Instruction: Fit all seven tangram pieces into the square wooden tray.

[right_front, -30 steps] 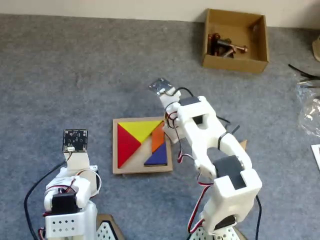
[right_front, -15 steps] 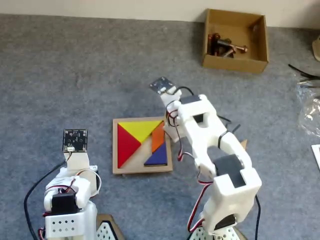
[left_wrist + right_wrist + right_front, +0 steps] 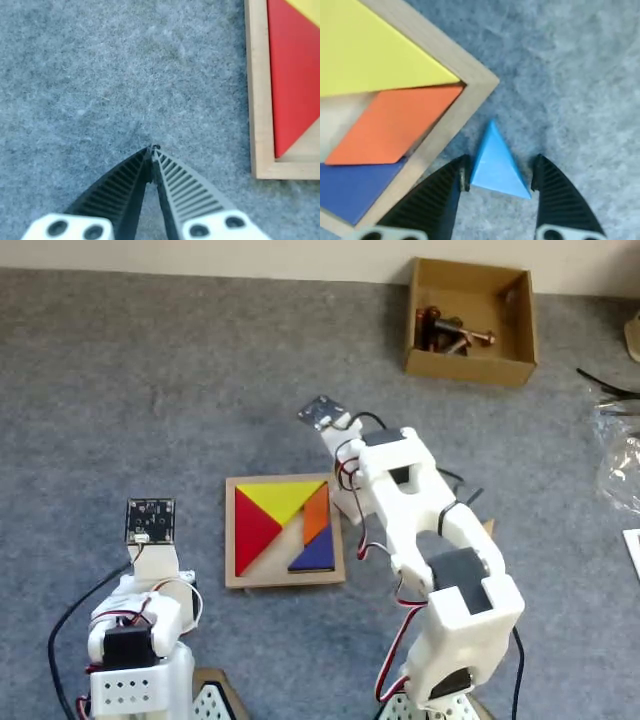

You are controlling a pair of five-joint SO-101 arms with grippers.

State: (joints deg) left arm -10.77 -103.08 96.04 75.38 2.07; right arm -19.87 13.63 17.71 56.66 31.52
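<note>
Currently the right arm stretches forward, its gripper (image 3: 501, 162) spread with the light blue triangle (image 3: 495, 167) between its jaws, just outside the square wooden tray (image 3: 470, 95) corner. The left gripper (image 3: 152, 150) hangs clenched over the grey surface (image 3: 100, 75).

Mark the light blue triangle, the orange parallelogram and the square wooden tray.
light blue triangle (image 3: 497, 167), right wrist view, face centre.
orange parallelogram (image 3: 395, 125), right wrist view, face centre.
square wooden tray (image 3: 480, 81), right wrist view, rim corner.

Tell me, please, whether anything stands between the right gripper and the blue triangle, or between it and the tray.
Nothing visible: the right gripper has its jaws open either side of the light blue triangle. Only the tray's raised rim and the orange parallelogram lie between it and the bare wood inside.
</note>
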